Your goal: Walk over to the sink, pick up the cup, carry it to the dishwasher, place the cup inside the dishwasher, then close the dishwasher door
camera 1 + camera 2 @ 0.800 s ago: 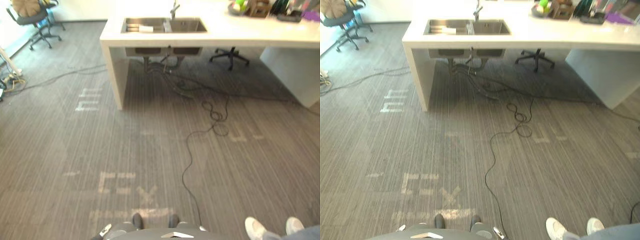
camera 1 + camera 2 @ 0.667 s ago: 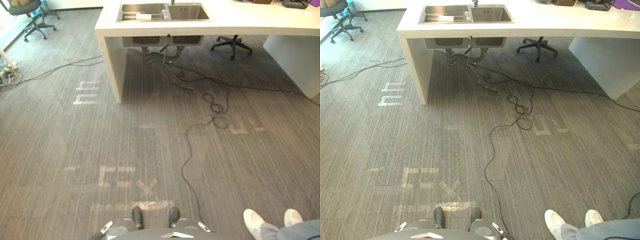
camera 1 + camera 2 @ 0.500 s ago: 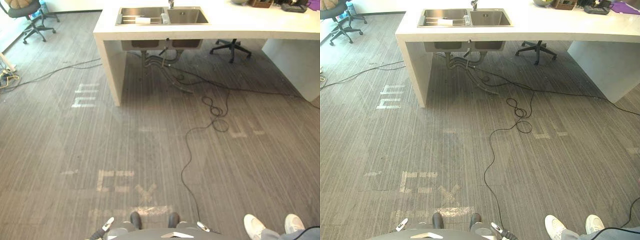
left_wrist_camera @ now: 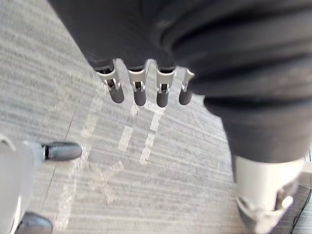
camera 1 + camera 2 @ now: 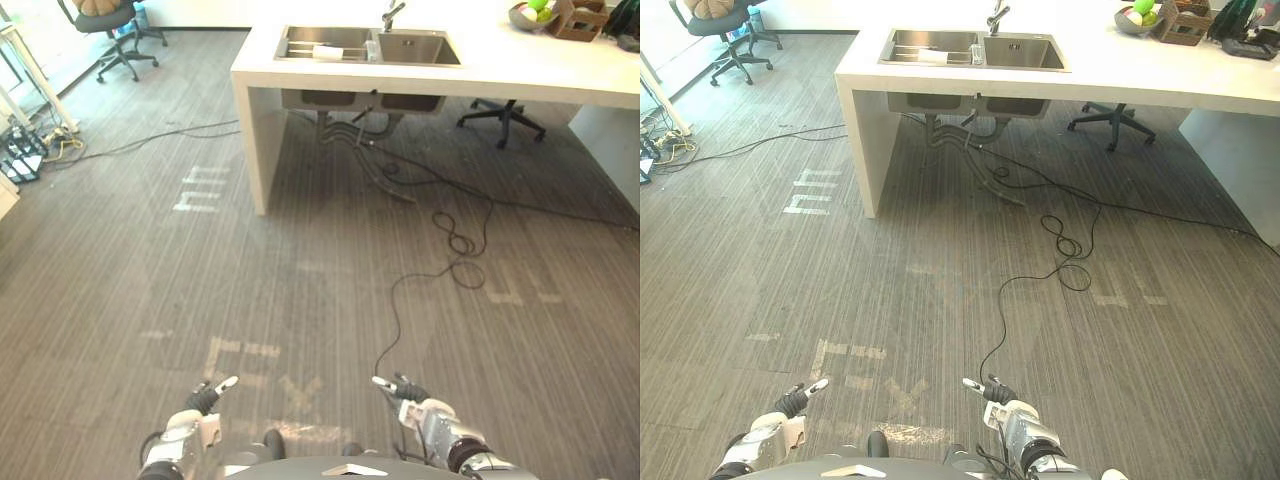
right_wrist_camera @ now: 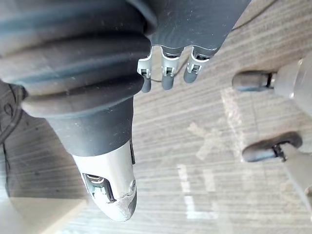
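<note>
A steel double sink [image 5: 408,47] is set in the left end of a white counter [image 5: 520,75] far ahead across the carpet. A small pale object [image 5: 977,52] stands at the divider between the two basins; whether it is the cup I cannot tell. A white item [image 5: 327,52] lies in the left basin. My left hand [image 5: 196,412] and right hand [image 5: 424,408] hang low at the bottom of the eye views, above the floor. Both are open and hold nothing, their fingers [image 4: 139,91] [image 6: 167,74] straight.
Black cables [image 5: 455,240] run from under the sink across the carpet. One office chair [image 5: 110,25] stands far left, another [image 5: 505,115] under the counter. A fruit bowl [image 5: 530,14] sits on the counter. A power strip with cords [image 5: 25,160] lies at the left. Pale tape marks [image 5: 245,360] cross the floor.
The camera has shifted, so the sink sits further right in the picture. Both hands have risen into the eye views. The person's white shoes at the lower right have gone.
</note>
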